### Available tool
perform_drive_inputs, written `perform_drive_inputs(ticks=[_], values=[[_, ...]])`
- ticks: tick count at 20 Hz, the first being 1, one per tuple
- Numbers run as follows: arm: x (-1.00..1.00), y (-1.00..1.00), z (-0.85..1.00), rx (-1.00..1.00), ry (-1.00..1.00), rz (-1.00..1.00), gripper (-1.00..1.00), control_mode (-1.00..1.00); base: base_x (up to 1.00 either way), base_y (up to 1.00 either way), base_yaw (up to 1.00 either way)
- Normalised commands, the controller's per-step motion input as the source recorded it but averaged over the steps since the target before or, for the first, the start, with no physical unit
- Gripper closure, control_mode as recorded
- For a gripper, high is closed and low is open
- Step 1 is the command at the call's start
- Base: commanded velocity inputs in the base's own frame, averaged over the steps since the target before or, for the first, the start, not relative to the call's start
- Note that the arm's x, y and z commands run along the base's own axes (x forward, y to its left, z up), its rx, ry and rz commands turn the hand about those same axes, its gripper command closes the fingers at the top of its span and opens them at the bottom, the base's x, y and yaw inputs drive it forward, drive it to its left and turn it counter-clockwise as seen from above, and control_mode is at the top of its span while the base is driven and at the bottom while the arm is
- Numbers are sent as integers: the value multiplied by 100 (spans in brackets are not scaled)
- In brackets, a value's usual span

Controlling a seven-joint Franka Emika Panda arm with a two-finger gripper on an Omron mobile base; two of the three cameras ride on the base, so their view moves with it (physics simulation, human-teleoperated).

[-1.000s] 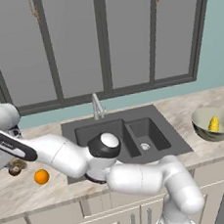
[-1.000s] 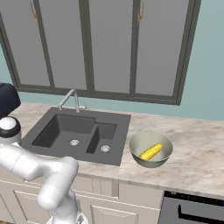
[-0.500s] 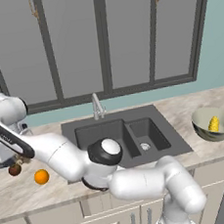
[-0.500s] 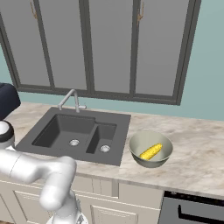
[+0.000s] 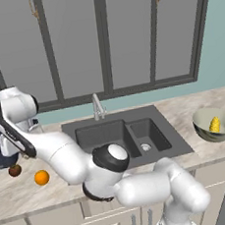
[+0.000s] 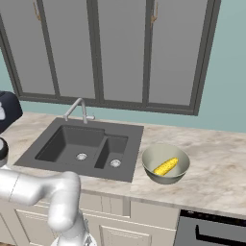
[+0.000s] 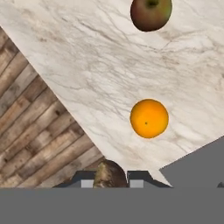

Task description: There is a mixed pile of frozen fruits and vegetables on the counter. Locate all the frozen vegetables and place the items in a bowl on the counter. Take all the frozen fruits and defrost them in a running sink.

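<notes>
Pincer [image 7: 110, 180] clamped on the tan mushroom [image 7: 110, 175], raised above the table [image 7: 87, 65] near its edge. Orange ball [image 7: 149, 118] and dark brown fruit [image 7: 151, 14] lie apart on the marble below. Corn cob [image 6: 166, 166] rests in the grey-green bowl [image 6: 154, 154], right of the sink [image 6: 91, 144].

The gripper [image 7: 110, 183] hangs above the counter [image 5: 24, 191], way off to the left of the sink [image 5: 126, 138], with the mushroom [image 7: 110, 175] between its fingertips. Below it on the counter sit the orange [image 7: 149, 118] and, just behind that, the brown fruit [image 7: 151, 14]. Far right past the sink, the corn cob [image 6: 166, 166] lies in the bowl [image 6: 154, 157].
</notes>
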Motion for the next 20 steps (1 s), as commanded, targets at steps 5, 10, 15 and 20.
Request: perform_drive_inputs(ticks=[5,10,15,20], values=[[0,-30,13,16,-5,-8,100,-100,0,0,0],[-2,-36,20,5,3,-11,100,-100,0,0,0],[-6,-32,16,-8,5,-9,100,-100,0,0,0],[0,-24,4,-11,3,-13,100,-100,0,0,0]])
